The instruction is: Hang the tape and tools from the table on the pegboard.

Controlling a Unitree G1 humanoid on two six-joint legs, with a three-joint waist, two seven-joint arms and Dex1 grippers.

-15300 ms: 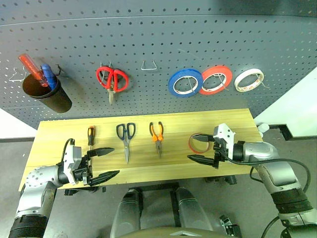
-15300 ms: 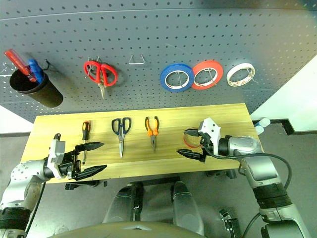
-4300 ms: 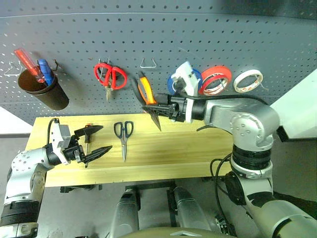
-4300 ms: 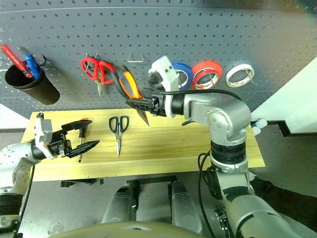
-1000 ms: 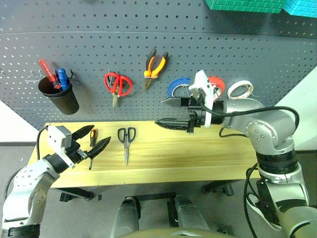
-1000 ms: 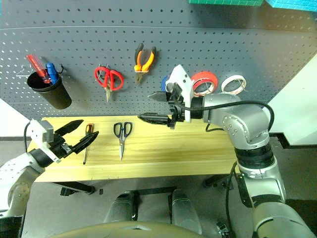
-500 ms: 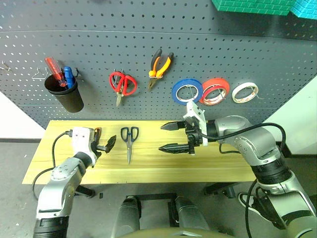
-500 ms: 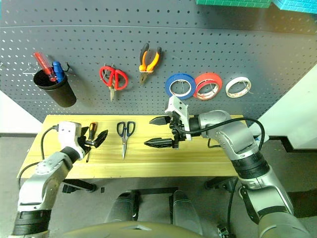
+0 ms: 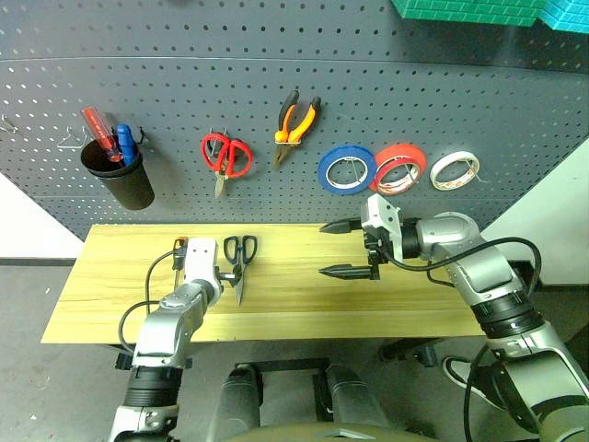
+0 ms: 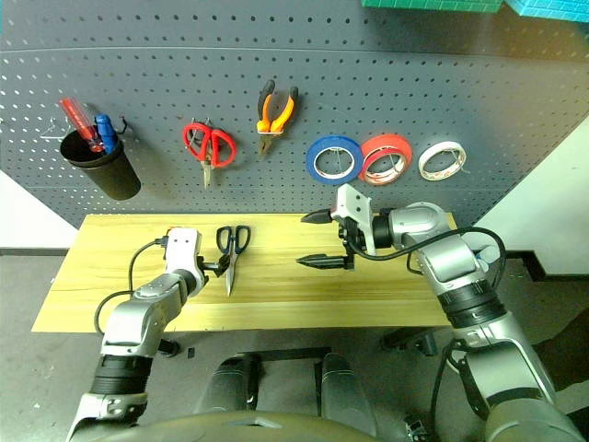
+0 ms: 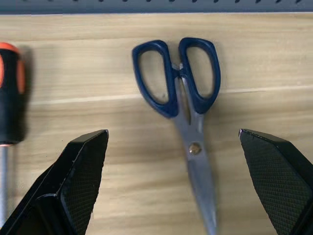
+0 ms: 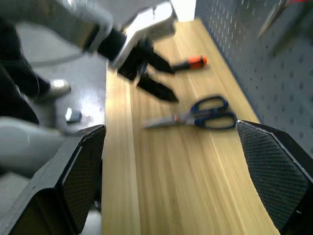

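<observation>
The dark-handled scissors [image 9: 239, 261] are seen lying flat on the wooden table [image 9: 294, 313]. Their long axis runs from the pegboard [image 9: 294, 120] toward the table's near edge, with the handle loops on the pegboard side and the closed blades pointing at the near edge. Just to the left of them the short screwdriver [image 11: 9, 98] is laid along the same line, its black-and-orange handle toward the pegboard and its metal shaft toward the near edge.

The left gripper [image 11: 181, 186] is held low over the scissors with its fingers spread wide; the blades are seen between the two fingers, and nothing is grasped. The right gripper [image 9: 346, 249] is held over the middle of the table, pointing toward the robot's left, its fingers likewise spread and empty.

On the pegboard the orange-and-black pliers [image 9: 296, 124] are hung with the handles up and the nose pointing down, just right of the red-handled scissors [image 9: 225, 157]. The thin red tape ring [image 9: 398, 169] is hung between the blue roll [image 9: 346, 170] and the white roll [image 9: 456, 169]. A black cup [image 9: 118, 180] at the left holds a red and a blue screwdriver.
</observation>
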